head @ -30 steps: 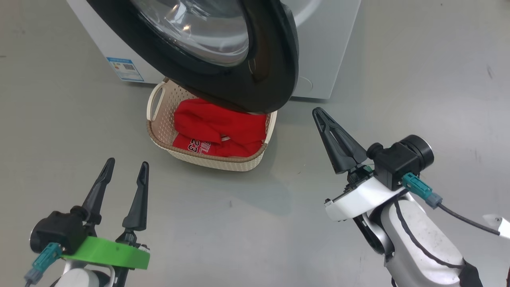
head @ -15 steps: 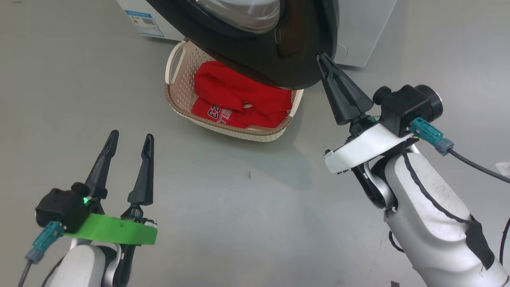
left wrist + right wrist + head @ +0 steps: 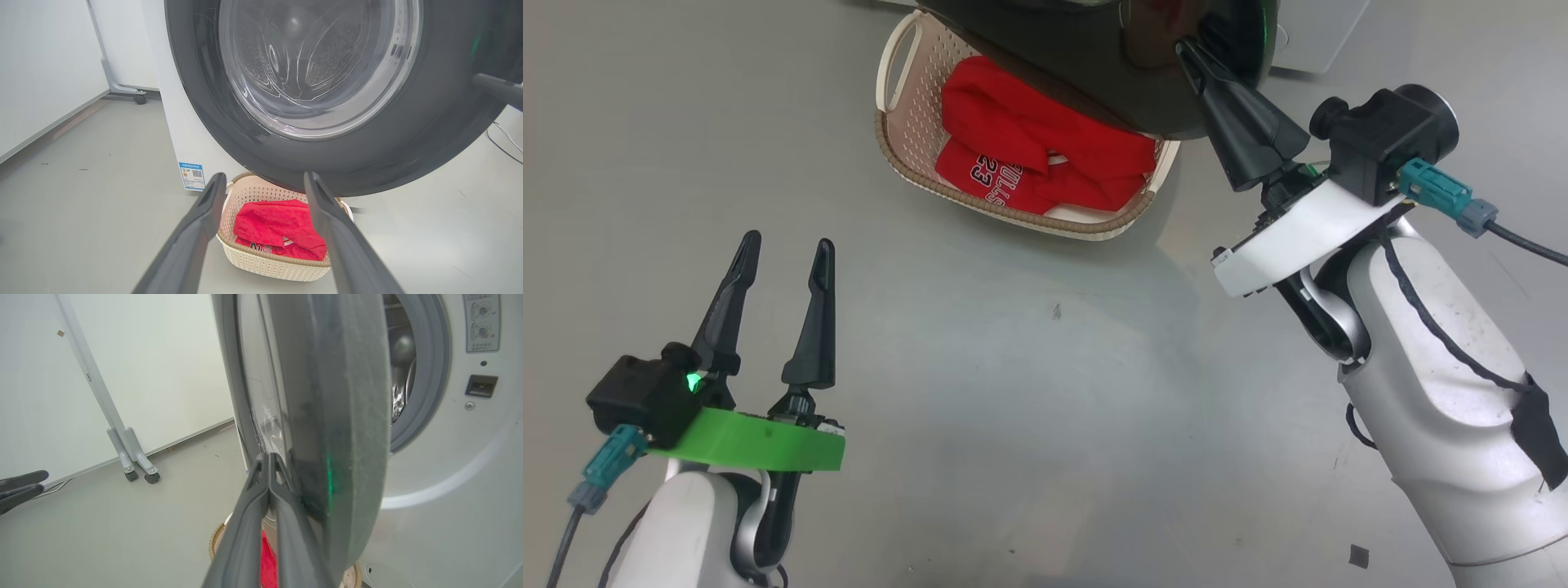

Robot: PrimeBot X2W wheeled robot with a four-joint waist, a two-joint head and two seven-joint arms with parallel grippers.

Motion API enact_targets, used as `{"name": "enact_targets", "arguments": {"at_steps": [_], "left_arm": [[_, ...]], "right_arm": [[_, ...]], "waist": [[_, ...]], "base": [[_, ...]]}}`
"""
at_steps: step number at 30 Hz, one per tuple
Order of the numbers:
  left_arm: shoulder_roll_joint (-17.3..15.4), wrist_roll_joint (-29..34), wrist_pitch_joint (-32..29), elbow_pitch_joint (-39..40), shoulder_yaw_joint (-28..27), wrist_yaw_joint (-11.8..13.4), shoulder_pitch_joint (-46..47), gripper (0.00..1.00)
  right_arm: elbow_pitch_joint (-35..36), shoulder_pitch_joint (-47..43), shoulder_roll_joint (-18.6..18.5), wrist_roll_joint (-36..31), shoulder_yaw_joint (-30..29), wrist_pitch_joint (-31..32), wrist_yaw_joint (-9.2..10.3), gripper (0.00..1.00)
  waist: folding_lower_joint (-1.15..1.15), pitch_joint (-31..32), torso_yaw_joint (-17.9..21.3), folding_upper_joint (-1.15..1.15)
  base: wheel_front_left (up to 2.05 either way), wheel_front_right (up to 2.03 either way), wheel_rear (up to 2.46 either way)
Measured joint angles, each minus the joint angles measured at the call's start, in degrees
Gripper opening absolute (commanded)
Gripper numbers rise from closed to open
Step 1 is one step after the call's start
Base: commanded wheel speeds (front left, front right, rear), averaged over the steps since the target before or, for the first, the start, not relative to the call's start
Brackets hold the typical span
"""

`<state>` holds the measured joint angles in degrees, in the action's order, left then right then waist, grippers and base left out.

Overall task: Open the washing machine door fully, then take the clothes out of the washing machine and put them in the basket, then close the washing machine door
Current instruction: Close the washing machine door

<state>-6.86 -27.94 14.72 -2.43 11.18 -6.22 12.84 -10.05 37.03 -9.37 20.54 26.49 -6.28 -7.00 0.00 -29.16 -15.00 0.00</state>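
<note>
The closed right gripper (image 3: 1186,51) sets its tips against the washing machine door (image 3: 1054,57); left gripper (image 3: 786,242) gapes.

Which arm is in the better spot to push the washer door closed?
Right, probably. The right end effector is shut and up at the washing machine door's black rim, on the outer side. The left end effector is open, well above the floor, well away from the door.
</note>
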Motion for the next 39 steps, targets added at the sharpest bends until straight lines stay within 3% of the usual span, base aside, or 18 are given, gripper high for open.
{"name": "enact_targets", "arguments": {"at_steps": [25, 39], "left_arm": [[1.5, 1.5, 0.0, -0.4, 1.8, -0.7, 6.2, 1.0], [2.5, 1.8, 0.0, -1.1, 2.3, -0.7, 8.8, 1.0]], "right_arm": [[-2.8, 17.1, -3.6, 0.5, -7.1, 1.0, -0.21, 0.0], [-6.2, 26.9, -5.6, -0.5, -10.0, 2.0, 0.68, 0.0]], "waist": [[0.0, -10.0, -0.6, 0.0], [0.01, -14.4, -2.3, 0.0]], "base": [[0.0, 0.0, 0.0], [0.0, 0.0, 0.0]]}}
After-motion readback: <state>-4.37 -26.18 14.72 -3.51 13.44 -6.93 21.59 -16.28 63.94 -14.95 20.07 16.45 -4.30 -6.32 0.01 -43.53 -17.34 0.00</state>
